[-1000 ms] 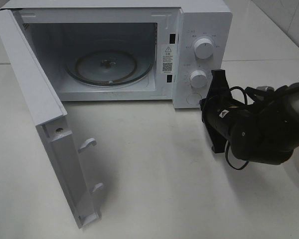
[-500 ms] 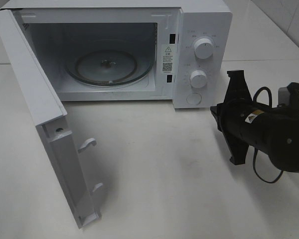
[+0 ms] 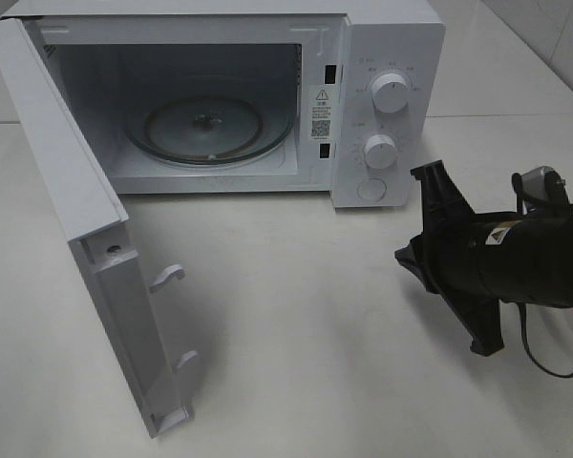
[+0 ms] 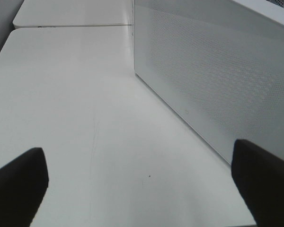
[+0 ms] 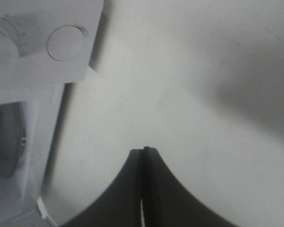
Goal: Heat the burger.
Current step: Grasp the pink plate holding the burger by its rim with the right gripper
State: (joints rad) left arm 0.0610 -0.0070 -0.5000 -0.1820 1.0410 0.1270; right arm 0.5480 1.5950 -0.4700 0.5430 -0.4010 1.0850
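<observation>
The burger is out of view in every frame. The white microwave (image 3: 382,95) stands at the back with its door (image 3: 76,219) swung open to the left. Its glass turntable (image 3: 205,129) is bare. My right gripper (image 3: 406,258) hovers over the table in front of the microwave's control panel, pointing left. In the right wrist view its fingers (image 5: 145,156) are pressed together with nothing between them. My left gripper (image 4: 142,189) is open and empty over the table, beside a perforated white panel of the microwave (image 4: 217,75). It does not show in the exterior view.
Two knobs (image 3: 390,93) and a round button (image 3: 371,189) are on the microwave's right panel; the button also shows in the right wrist view (image 5: 66,42). The open door juts out toward the table's front left. The white table (image 3: 296,324) spreads before the microwave.
My right arm has drawn back to the right and toward the table's front, away from the microwave's panel, and turned. The microwave and door have not moved.
</observation>
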